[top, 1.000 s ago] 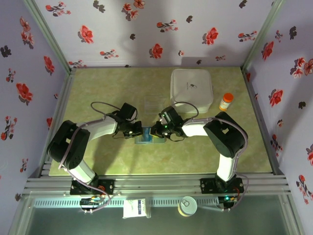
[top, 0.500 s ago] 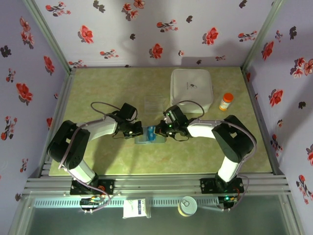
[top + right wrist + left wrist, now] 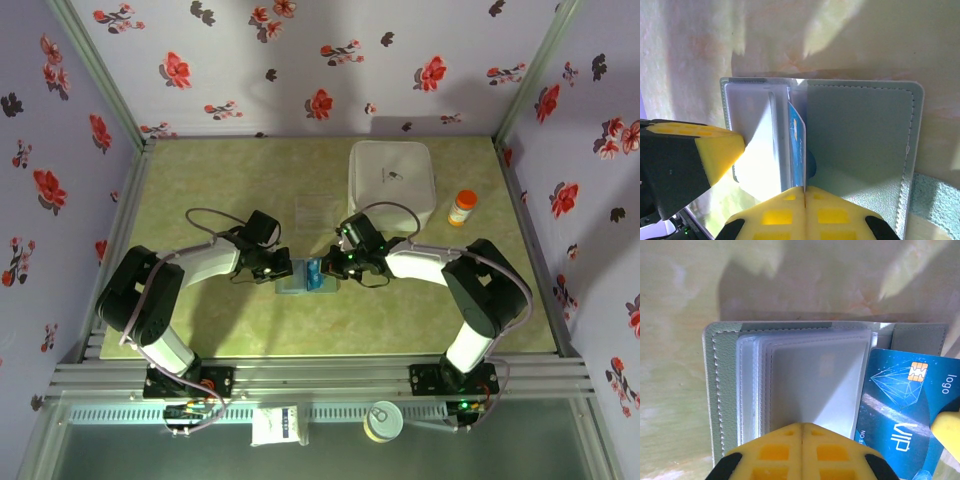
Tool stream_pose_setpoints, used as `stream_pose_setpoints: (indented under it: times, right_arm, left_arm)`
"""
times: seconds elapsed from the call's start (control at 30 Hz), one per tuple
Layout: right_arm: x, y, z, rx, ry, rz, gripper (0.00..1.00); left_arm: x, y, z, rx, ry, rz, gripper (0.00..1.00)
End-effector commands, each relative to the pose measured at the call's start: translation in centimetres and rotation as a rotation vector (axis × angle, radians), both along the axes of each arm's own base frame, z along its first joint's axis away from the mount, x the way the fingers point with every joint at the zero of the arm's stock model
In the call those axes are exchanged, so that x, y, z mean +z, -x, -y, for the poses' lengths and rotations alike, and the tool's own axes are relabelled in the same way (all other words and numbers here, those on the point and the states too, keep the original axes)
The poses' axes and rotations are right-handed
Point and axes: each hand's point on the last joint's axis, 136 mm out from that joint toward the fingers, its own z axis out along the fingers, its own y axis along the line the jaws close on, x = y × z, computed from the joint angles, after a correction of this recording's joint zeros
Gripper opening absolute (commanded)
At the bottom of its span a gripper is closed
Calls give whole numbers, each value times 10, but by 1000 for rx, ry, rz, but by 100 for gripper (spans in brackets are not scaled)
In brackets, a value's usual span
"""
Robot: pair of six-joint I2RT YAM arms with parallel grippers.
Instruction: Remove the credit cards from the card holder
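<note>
The card holder (image 3: 296,284) lies open on the green table between both grippers. Its clear sleeves (image 3: 810,375) fan up from the left panel, and the grey right panel (image 3: 860,140) lies flat. My left gripper (image 3: 802,424) is shut, its tips resting on a clear sleeve. My right gripper (image 3: 804,189) is shut on the edge of a blue credit card (image 3: 797,145), which stands on edge at the fold. The same card (image 3: 900,410), marked VIP with a gold chip, pokes out past the sleeves. From above, the card (image 3: 313,272) sits between the left gripper (image 3: 283,268) and the right gripper (image 3: 327,270).
A big white square box (image 3: 392,182) stands behind the right arm, with an orange pill bottle (image 3: 462,208) to its right. A clear plastic box (image 3: 318,210) lies just behind the card holder. Flowered walls close in the table on three sides.
My right gripper closed on the blue card and drew it up, so it now stands out of the sleeves. The right arm's elbow swung right. The left arm stayed put.
</note>
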Motion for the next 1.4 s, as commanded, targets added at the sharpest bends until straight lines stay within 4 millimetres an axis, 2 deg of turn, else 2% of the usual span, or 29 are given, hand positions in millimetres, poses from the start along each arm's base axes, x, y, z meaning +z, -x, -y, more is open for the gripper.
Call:
stream_pose_setpoints:
  times: [0.0, 0.17, 0.3, 0.43, 0.67, 0.93, 1.17, 1.37]
  right_arm:
    - [-3, 0, 3, 14, 65, 14, 7]
    - [0, -1, -3, 26, 80, 22, 8]
    - [2, -1, -9, 24, 82, 11, 14]
    - [3, 4, -11, 21, 87, -3, 15]
    - [2, 9, -8, 11, 99, -18, 13]
    - [5, 6, -7, -2, 108, -3, 6]
    - [35, 3, 3, -3, 110, 90, 3]
    - [50, 2, 15, 135, 212, 212, 2]
  left_arm:
    - [-11, 11, -9, -6, -49, -32, 4]
    - [-11, 11, -9, -4, -49, -33, 4]
    - [-11, 11, -9, -5, -47, -32, 4]
    - [-10, 11, -9, -6, -45, -29, 5]
    - [-11, 11, -9, -9, -47, -28, 4]
    - [-7, 9, -8, -13, -41, -20, 4]
    - [-4, 6, -6, -12, -37, -15, 6]
    - [8, 2, 0, -19, -6, 6, 10]
